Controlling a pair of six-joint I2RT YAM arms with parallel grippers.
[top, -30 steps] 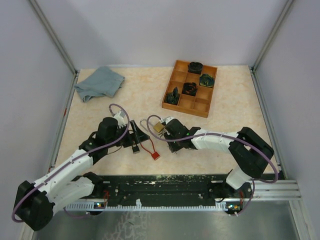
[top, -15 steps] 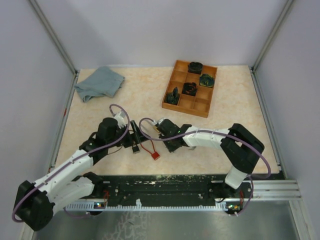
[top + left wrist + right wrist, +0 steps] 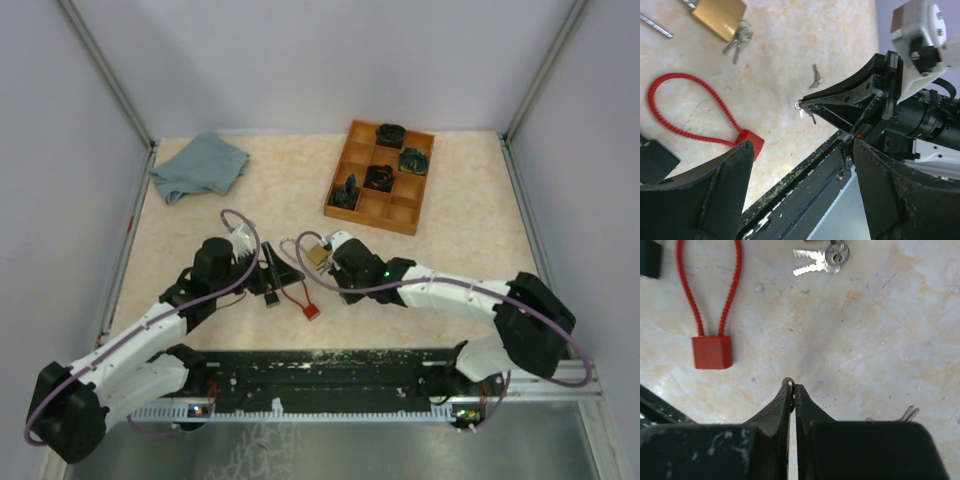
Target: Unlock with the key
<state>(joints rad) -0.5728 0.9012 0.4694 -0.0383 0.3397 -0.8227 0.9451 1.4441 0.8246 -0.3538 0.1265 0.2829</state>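
Key (image 3: 800,108) seemingly pinched in right pincer (image 3: 792,389), which just clenched; left pincer (image 3: 802,150) stays released.

The left arm (image 3: 140,335) stretches low from its base at the near left toward the middle of the counter (image 3: 450,210), wrist bent down. Its claw (image 3: 803,145) is spread wide, the two dark fingers (image 3: 715,195) standing well apart. The right arm (image 3: 450,293) comes from the near right, elbow folded out toward the right edge, forearm lying low and pointing left. Its claw (image 3: 792,387) is closed, the tips pressed together and pinching a small key (image 3: 801,109) by its ring. The two claws sit just beside each other, apart.
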